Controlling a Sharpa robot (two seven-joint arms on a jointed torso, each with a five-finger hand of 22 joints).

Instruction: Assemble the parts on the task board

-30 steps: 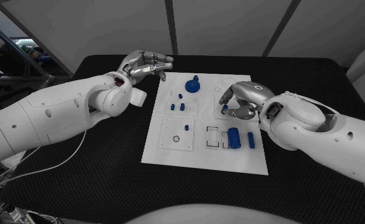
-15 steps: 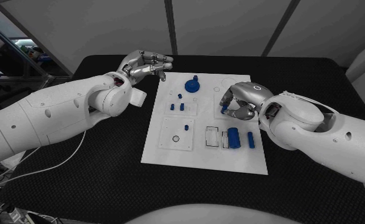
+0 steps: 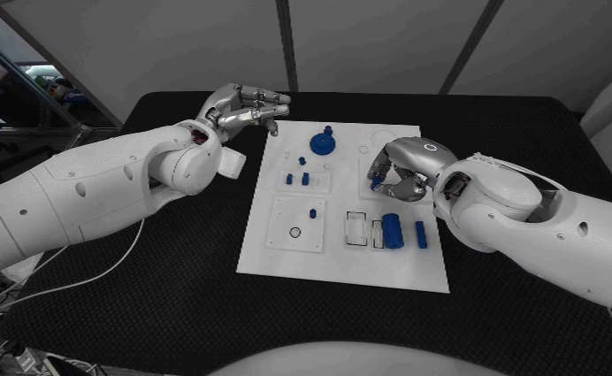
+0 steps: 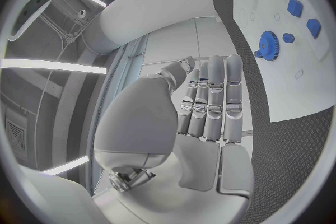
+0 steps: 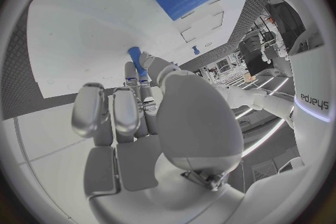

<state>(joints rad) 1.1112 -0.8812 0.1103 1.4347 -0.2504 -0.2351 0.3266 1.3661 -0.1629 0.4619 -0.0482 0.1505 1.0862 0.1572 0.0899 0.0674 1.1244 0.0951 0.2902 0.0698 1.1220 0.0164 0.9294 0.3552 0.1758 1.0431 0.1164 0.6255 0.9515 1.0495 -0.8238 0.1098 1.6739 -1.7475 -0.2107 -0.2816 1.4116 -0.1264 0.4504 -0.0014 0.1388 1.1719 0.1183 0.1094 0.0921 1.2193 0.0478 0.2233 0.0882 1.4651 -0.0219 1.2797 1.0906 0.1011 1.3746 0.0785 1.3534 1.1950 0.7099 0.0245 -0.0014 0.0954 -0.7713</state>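
**Head view: right hand pinching a small blue peg over the board's right side**

Head view, white task board [image 3: 334, 261] lying mid-desk [image 3: 153, 305], long axis running near to far. Right hand [image 3: 406, 170] low over the board's right half, fingers [image 5: 131, 75] drawn narrow around a small blue peg [image 5: 136, 60]; the right wrist view shows the peg pinched at the fingertips, pointing at the white surface. Whether the peg touches the board I cannot tell. Likely held end-on so it can go into a socket; that is a judgement.

Left hand [image 3: 245, 107] hovers off the board's far-left corner, above the desk. Fingers lie straight and close together in the left wrist view, thumb tucked near them, holding nothing. Probably parked clear so the right hand works unobstructed.

Other parts on the board: blue gear [image 3: 323, 143] at the far edge, two short pegs [image 3: 297, 179] standing mid-left, large blue cylinder [image 3: 393, 231] and a slimmer blue bar [image 3: 421, 234] lying near-right beside outlined recesses. Several recesses look unfilled, so assembly appears early to midway.
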